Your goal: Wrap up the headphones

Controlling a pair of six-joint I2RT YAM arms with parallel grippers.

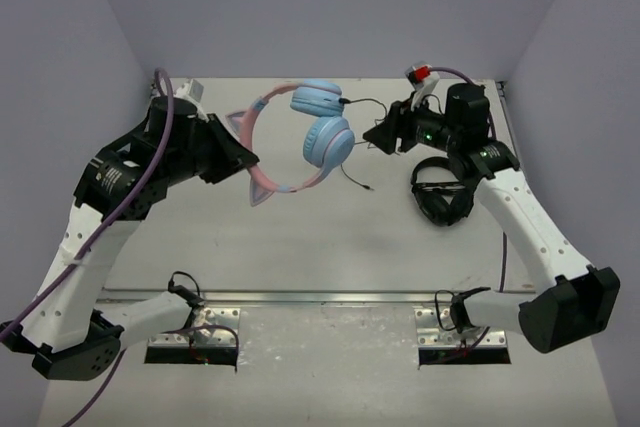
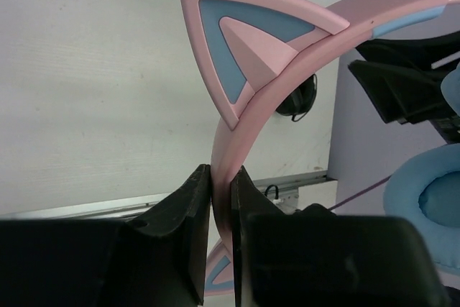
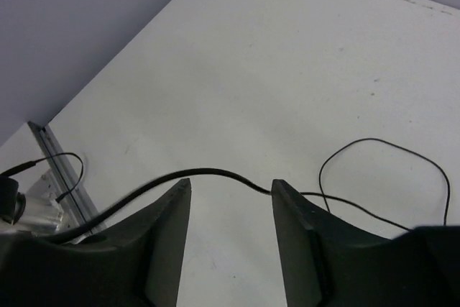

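The left claw [image 2: 221,177] was clenched on the pink headband of the headphones [image 1: 325,142], holding them above the surface [image 1: 300,257] toward its 12 o'clock side. At their 3 o'clock, the right claw [image 3: 231,188] stood released, with the cord [image 3: 215,172] crossing its gap.

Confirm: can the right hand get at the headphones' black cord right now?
Probably yes. The cord crosses the gap at the open fingertips of the right hand, with nothing visible in the way.
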